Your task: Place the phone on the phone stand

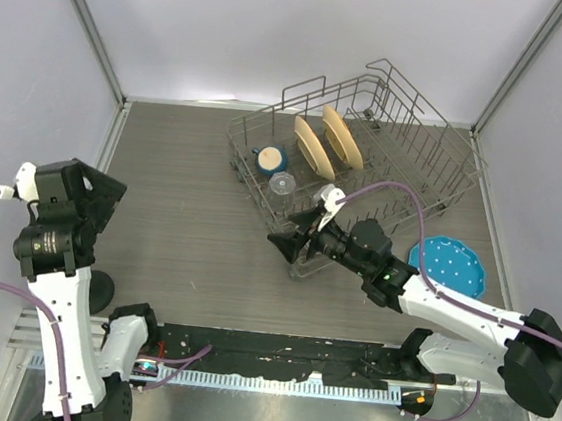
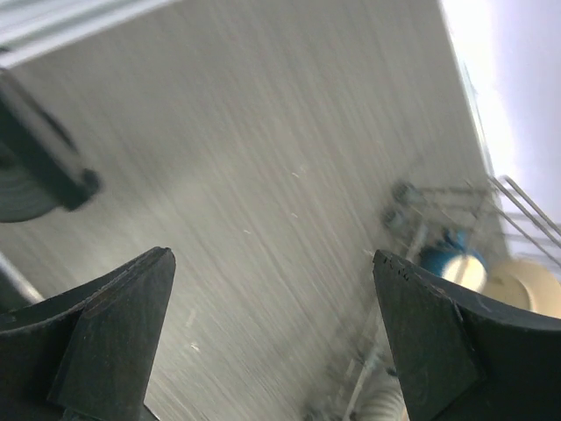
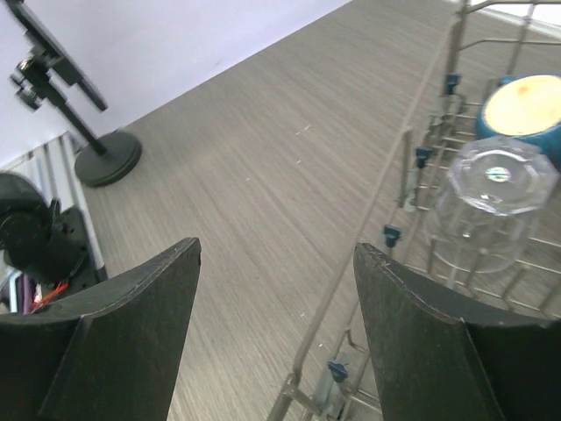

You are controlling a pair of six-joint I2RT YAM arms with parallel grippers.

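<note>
The phone (image 3: 54,60), a thin plain black slab, appears to lie tilted on top of the stand (image 3: 109,158), whose round base sits on the tabletop (image 3: 263,149) near the left arm. Whether it is fully seated I cannot tell. It looks stiff, smooth and slippery, fairly light, and best pinched across its long edges near the middle. The left tool (image 2: 272,259) and right tool (image 3: 276,250) both gape wide, holding nothing.

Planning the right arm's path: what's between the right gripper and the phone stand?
Nothing. In the right wrist view only bare table separates the right gripper from the phone stand; the dish rack sits on the other side.
</note>
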